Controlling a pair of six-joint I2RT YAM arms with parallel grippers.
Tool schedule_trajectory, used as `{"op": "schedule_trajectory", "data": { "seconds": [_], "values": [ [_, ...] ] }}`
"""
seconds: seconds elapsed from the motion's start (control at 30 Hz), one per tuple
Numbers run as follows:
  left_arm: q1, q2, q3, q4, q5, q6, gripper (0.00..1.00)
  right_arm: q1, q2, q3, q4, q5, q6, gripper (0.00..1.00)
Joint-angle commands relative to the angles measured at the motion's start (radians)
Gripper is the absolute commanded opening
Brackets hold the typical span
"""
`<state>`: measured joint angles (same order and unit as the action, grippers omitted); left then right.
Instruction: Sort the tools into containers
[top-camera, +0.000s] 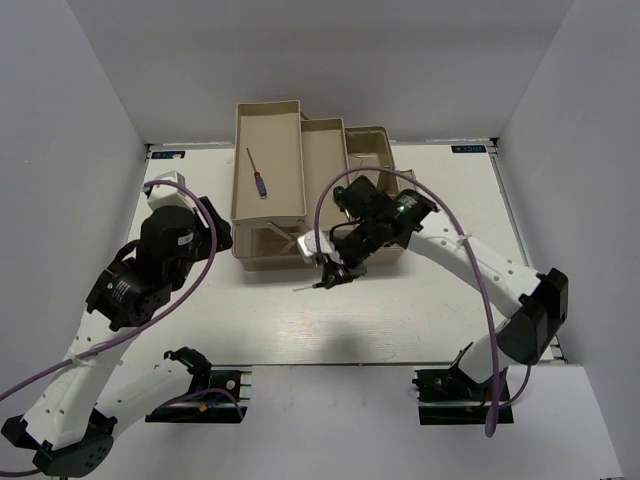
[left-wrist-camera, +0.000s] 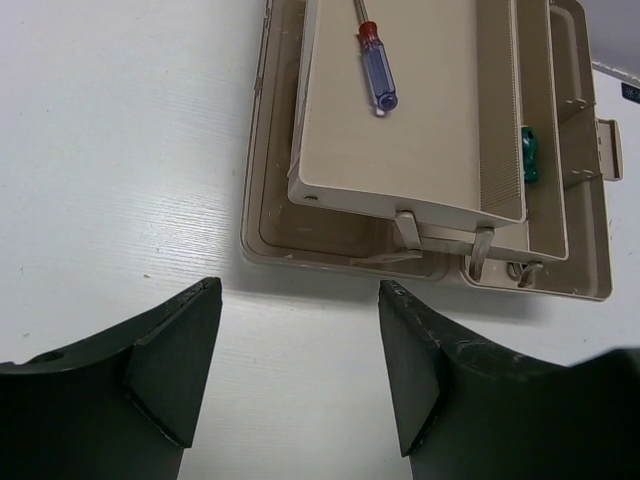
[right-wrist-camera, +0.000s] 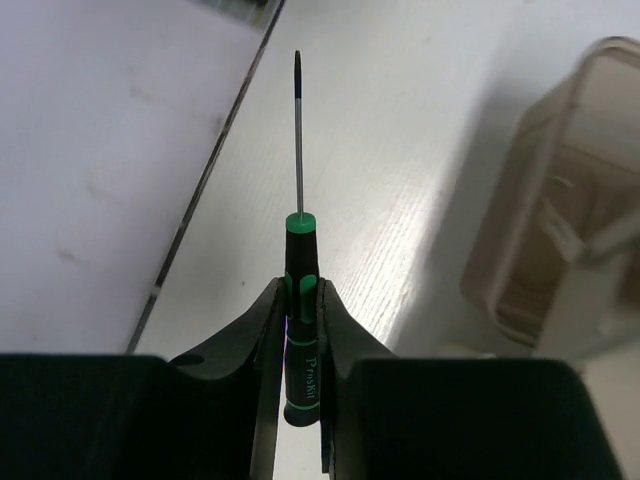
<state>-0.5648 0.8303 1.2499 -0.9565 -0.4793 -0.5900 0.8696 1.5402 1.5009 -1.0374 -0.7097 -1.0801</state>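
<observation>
- The right gripper (right-wrist-camera: 301, 292) is clamped tight on the black-and-green handle of a thin precision screwdriver (right-wrist-camera: 300, 238). The two fingers press on either side of the handle, and the bare shaft sticks straight out past the fingertips.
- Seen from above, that right gripper (top-camera: 325, 270) sits just in front of the near edge of the cantilever toolbox (top-camera: 268, 260). The held screwdriver's tip (top-camera: 301, 288) points left along the toolbox's front edge, over the white table (top-camera: 400, 320).
- The left gripper (left-wrist-camera: 300, 290) has its fingers spread wide with nothing between them. It is near the toolbox's front left corner, apart from the toolbox base (left-wrist-camera: 262, 150).
- The toolbox stands swung open, its beige trays stepped out above the base.
- A blue-handled precision screwdriver (left-wrist-camera: 378, 72) lies alone in the toolbox's top tray (left-wrist-camera: 420, 140). Its handle end is nearer the arms and its shaft points toward the back; from above it sits in the leftmost tray (top-camera: 258, 176).
- A green-handled tool (left-wrist-camera: 529, 155) lies in a lower toolbox tray, partly hidden under the top tray's edge. Too little of it shows to tell which tool it is.
- The right arm reaches across in front of the toolbox's right-hand trays, covering part of them in the overhead view.
</observation>
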Motion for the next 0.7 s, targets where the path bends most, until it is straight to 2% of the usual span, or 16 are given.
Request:
{"op": "schedule_trajectory", "data": {
  "seconds": [0.0,0.03,0.07,0.1,0.13,0.17,0.2,0.23,0.3,0.33,0.37,0.4,0.47,0.57,0.67],
  "values": [
    [0.005,-0.010,0.037,0.009,-0.028,0.010,0.74,-0.040,-0.032,0.117,0.074,-0.048,0.307,0.00],
    [0.005,-0.010,0.037,0.009,-0.038,0.010,0.74,-0.044,-0.034,0.131,0.109,0.008,0.424,0.00],
    [0.005,-0.010,0.037,0.009,-0.047,0.010,0.74,-0.064,-0.032,0.145,0.241,0.048,0.483,0.00],
    [0.005,-0.019,0.037,0.009,-0.047,0.001,0.74,-0.070,-0.019,0.185,0.293,0.191,0.646,0.00],
    [0.005,-0.019,0.025,0.009,-0.047,0.001,0.74,-0.079,-0.011,0.200,0.339,0.240,0.698,0.00],
    [0.005,-0.019,0.025,0.009,-0.047,0.001,0.74,-0.107,0.015,0.215,0.456,0.280,0.742,0.00],
    [0.005,-0.019,-0.001,0.021,-0.047,-0.010,0.74,-0.113,0.033,0.266,0.482,0.364,0.852,0.00],
    [0.005,-0.019,-0.012,0.021,-0.033,-0.010,0.74,-0.122,0.084,0.341,0.500,0.421,0.887,0.00],
    [0.005,-0.019,-0.030,0.035,-0.021,-0.019,0.73,-0.152,0.207,0.523,0.467,0.449,0.966,0.00],
    [0.005,-0.019,-0.047,0.045,-0.010,-0.030,0.73,-0.158,0.347,0.595,0.449,0.458,1.015,0.00],
    [0.005,-0.019,-0.058,0.045,-0.001,-0.030,0.73,-0.156,0.392,0.800,0.398,0.454,1.060,0.00],
    [0.005,-0.019,-0.058,0.045,-0.001,-0.030,0.73,-0.158,0.431,0.852,0.395,0.440,1.072,0.00],
    [0.005,-0.019,-0.058,0.045,-0.001,-0.041,0.73,-0.153,0.508,0.877,0.468,0.441,1.104,0.00],
    [0.005,-0.039,-0.058,0.018,-0.001,-0.060,0.73,-0.155,0.524,0.773,0.574,0.417,1.158,0.00],
    [0.005,-0.059,-0.058,-0.008,-0.001,-0.073,0.73,-0.164,0.569,0.768,0.589,0.388,1.213,0.00]
  ]
}}
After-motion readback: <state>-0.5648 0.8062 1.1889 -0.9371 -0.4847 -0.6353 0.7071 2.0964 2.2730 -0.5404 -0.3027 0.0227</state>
